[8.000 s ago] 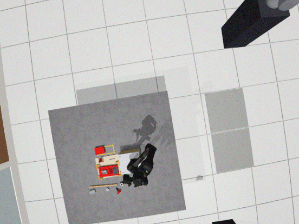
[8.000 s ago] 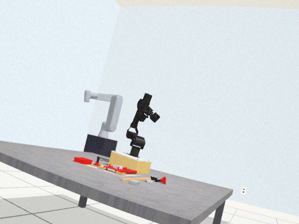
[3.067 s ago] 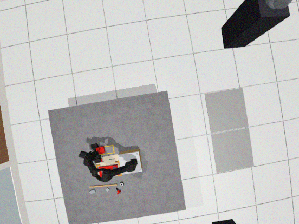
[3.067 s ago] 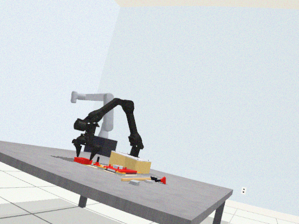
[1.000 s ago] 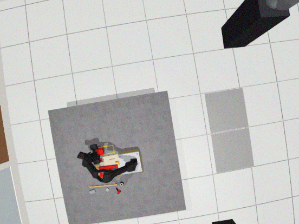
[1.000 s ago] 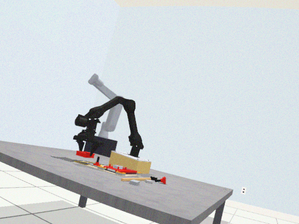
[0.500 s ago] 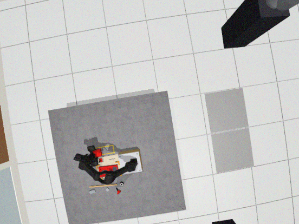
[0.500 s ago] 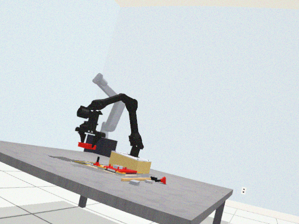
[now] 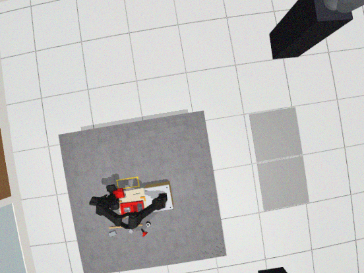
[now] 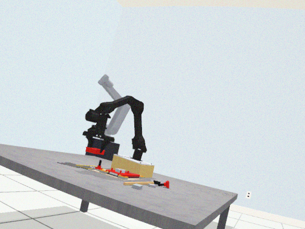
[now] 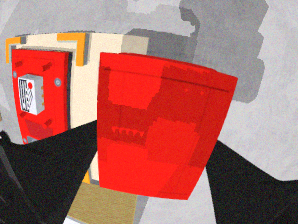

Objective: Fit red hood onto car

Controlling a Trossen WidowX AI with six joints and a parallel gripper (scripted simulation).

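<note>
The red hood [image 9: 119, 193] [image 10: 94, 151] [image 11: 160, 125] is off the table, flat roof towards the wrist camera. My gripper [image 10: 95, 149] [image 11: 155, 134] is shut on it, with one black finger at each side. The red chassis [image 9: 141, 211] [image 10: 132, 175] [image 11: 56, 102] lies in the jig with orange corner brackets [image 11: 80, 47]. The engine block [image 10: 120, 170] [image 11: 34, 95] sits on its deck, with short red pegs around it in the wrist view. The hood hangs to the side of the chassis, not over it. Its underside and corner holes are hidden.
The arm's base stands on a white-topped box [image 9: 168, 188] [image 10: 146, 170] beside the jig. A yellow outline [image 9: 127, 178] lies at the jig's far side. A red piece with a black peg [image 10: 98, 167] stands near. A wooden stick [image 9: 115, 227] [image 10: 138, 183] and small grey blocks [image 9: 112, 233] [image 10: 137, 187] lie in front.
</note>
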